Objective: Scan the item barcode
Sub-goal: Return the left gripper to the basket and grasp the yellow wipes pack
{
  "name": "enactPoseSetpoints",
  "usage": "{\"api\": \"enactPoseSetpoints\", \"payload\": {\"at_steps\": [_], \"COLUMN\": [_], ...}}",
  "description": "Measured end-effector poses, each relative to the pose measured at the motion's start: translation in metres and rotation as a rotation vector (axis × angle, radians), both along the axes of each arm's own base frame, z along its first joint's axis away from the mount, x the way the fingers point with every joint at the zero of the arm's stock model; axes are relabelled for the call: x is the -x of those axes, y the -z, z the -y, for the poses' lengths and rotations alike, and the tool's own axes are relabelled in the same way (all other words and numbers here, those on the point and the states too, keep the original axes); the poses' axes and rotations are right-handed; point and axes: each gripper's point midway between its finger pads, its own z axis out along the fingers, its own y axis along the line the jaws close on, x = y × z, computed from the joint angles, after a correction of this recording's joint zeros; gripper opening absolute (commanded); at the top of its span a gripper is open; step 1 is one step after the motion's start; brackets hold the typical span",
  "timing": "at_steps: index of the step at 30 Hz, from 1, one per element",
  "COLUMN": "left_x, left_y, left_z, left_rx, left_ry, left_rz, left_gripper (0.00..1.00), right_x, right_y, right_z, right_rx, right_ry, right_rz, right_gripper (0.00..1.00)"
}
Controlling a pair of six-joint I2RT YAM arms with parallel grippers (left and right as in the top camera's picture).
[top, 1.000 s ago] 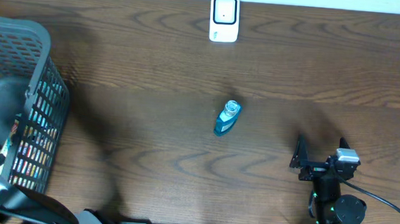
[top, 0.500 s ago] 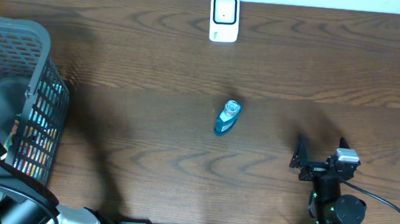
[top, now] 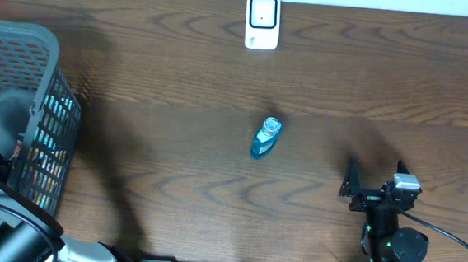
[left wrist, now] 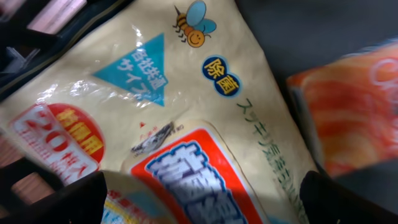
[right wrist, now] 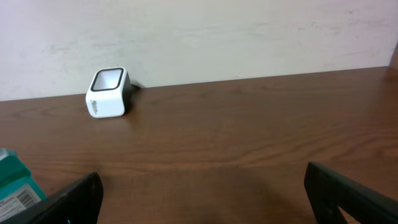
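Observation:
My left gripper (left wrist: pixel 202 208) is open inside the grey basket (top: pixel 24 58), hanging just above a cream packet (left wrist: pixel 186 106) with a bee and blue and red print. An orange packet (left wrist: pixel 348 106) lies beside it. A small blue bottle (top: pixel 266 139) lies on the table's middle; it shows at the left edge of the right wrist view as a blue bottle (right wrist: pixel 15 183) with a barcode label. The white scanner (top: pixel 262 21) stands at the far edge, also seen as the scanner (right wrist: pixel 109 92). My right gripper (top: pixel 375 178) rests open and holds nothing, to the right of the bottle.
The basket's mesh wall (top: pixel 47 147) stands at the table's left, with several packets inside. The left arm (top: pixel 4 222) comes up from the lower left corner. A pale wall (right wrist: pixel 217 31) rises behind the scanner.
The left arm has shifted a little at the basket's near side. The bottle, the scanner and the right arm have not moved.

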Motion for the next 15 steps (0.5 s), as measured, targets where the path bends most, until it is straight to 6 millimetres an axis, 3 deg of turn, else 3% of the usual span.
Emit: {"api": "enactPoseSetpoints", "payload": {"at_steps": [3, 5, 10, 15], "left_x": [0.001, 0.002, 0.004, 0.007], "left_y": [0.013, 0.021, 0.026, 0.023], "left_z": [0.001, 0.001, 0.002, 0.004], "left_rx": [-0.011, -0.026, -0.071, -0.087], "left_ry": [0.0, -0.006, -0.014, -0.001], "left_rz": [0.007, 0.012, 0.034, 0.035], "left_gripper": [0.99, 0.65, 0.08, 0.08], "right_x": [0.0, 0.0, 0.0, 0.0], "right_y": [0.0, 0.0, 0.0, 0.0], "right_z": [0.0, 0.0, 0.0, 0.0], "right_rx": [0.0, 0.0, 0.0, 0.0], "right_ry": [0.0, 0.0, 0.0, 0.0], "right_rz": [0.0, 0.0, 0.0, 0.0], "right_gripper": [0.99, 0.99, 0.99, 0.99]}}
